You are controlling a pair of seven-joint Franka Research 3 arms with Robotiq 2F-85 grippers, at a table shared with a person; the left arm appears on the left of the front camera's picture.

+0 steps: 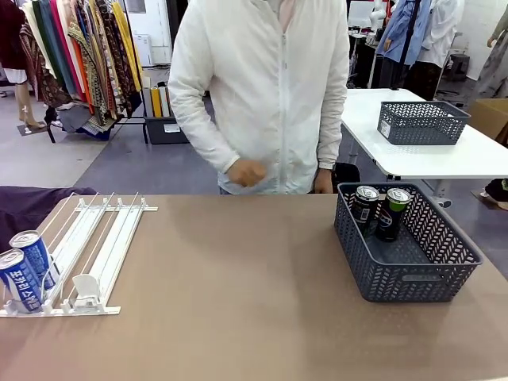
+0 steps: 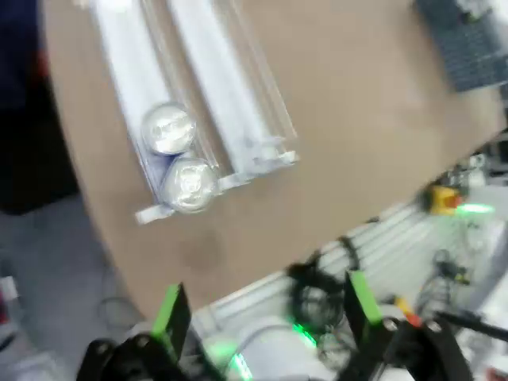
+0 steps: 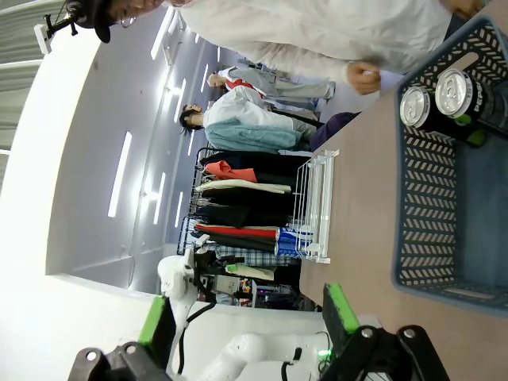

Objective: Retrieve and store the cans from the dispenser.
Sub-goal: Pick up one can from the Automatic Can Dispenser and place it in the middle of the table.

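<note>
Blue cans are sitting upright at the front lip of the dispenser, while black cans are standing in the grey basket. The left gripper and right gripper are hanging spread and empty. Approaching off-centre, a finger risks toppling a can or shoving the light rack.

Clothes racks line the grey floor behind a white table.

We look across the table from the front. Our left wrist looks down on the dispenser; our right, rolled sideways, shares the basket
</note>
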